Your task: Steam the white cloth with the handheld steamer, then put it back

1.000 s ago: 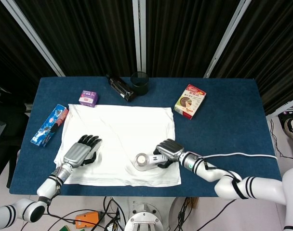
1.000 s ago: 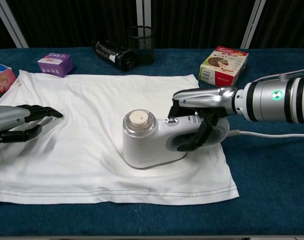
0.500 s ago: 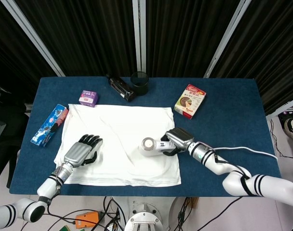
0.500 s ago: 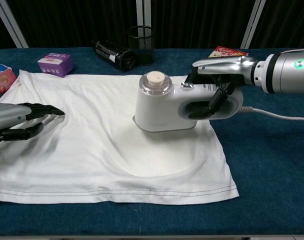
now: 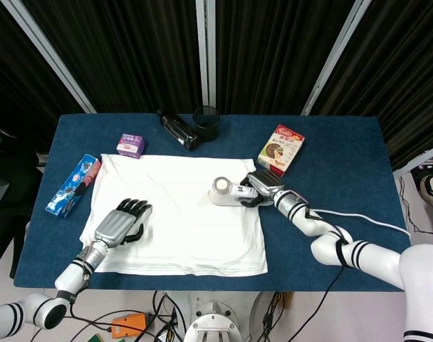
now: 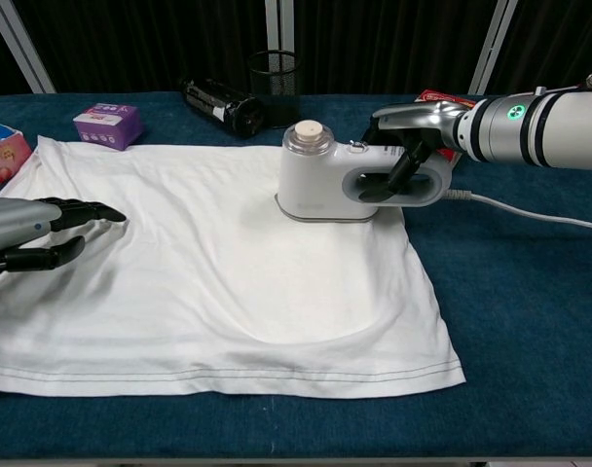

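The right robot hand (image 6: 413,146) is clamped through the loop handle of the white plastic handheld steamer (image 6: 347,178), fingers wrapped round the grip. Over the last second the steamer has travelled from the near-centre of the white rectangular cloth (image 6: 208,282) up to its far right corner, where its base now sits on or just above the fabric — contact cannot be confirmed from either view. Its white power cord (image 6: 530,212) trails right across the blue-covered surface (image 6: 530,321).

The left robot hand (image 5: 120,223) has not moved: it holds nothing, and rests palm-down on the near left part of the cloth with fingers extended and slightly apart, apparently pinning the fabric.

Judgement: the stroke has reached the cloth's far edge, so the steaming pass appears near its end. The next step is likely drawing the steamer back toward the centre-right of the cloth for another pass. The cloth shows a shallow ripple near the centre
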Tool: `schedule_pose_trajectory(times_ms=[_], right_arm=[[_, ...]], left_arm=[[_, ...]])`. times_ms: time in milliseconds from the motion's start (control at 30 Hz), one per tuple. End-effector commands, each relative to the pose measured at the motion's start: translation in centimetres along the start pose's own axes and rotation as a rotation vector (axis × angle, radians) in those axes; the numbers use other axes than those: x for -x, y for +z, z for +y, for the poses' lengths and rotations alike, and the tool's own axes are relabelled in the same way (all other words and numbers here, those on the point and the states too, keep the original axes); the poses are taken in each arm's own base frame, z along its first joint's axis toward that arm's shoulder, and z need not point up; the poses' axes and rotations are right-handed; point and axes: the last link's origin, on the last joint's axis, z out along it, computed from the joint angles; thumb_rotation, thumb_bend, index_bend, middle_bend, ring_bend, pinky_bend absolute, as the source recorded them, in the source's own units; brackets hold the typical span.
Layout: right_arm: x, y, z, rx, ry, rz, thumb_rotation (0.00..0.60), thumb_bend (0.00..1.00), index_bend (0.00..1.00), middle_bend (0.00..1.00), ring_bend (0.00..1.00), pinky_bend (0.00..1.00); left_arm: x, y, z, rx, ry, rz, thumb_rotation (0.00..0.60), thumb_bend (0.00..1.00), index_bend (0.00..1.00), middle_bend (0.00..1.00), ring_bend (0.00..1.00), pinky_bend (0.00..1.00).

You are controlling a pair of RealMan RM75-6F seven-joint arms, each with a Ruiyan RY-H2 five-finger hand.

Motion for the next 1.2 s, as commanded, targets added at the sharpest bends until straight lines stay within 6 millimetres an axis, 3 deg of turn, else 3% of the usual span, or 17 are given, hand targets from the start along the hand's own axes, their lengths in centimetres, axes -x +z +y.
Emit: schedule_pose_trajectory(times_ms=[33, 800, 1033, 1200], right_arm=[[0.5, -0.6, 0.2, -0.009, -0.012, -0.014, 0.6, 0.48, 1.0, 0.84, 0.89, 0.71], [6.4, -10.5, 0.2, -0.214, -0.111, -0.185, 0.6, 0.48, 1.0, 0.84, 0.89, 0.71], [4.4, -12.8, 0.9, -0.238, -0.048, -0.081, 0.6, 0.48, 1.0, 0.84, 0.89, 0.71], [2.5, -12.4, 1.6, -0.212, -0.017, -0.008, 0.6, 0.48, 1.0, 0.84, 0.89, 0.71]], left_arm=[[0.0, 0.0, 0.0, 0.001, 0.0, 0.001, 0.036, 0.53, 0.05, 0.02, 0.0, 0.0], [-0.3, 0.1, 0.4, 0.01, 0.01, 0.012, 0.035, 0.53, 0.05, 0.02, 0.0, 0.0], [-0.9, -0.1, 0.4, 0.009, 0.008, 0.034, 0.035, 0.53, 0.05, 0.02, 0.0, 0.0], [-1.2, -0.1, 0.2, 0.005, 0.006, 0.044, 0.035, 0.53, 0.05, 0.02, 0.0, 0.0]])
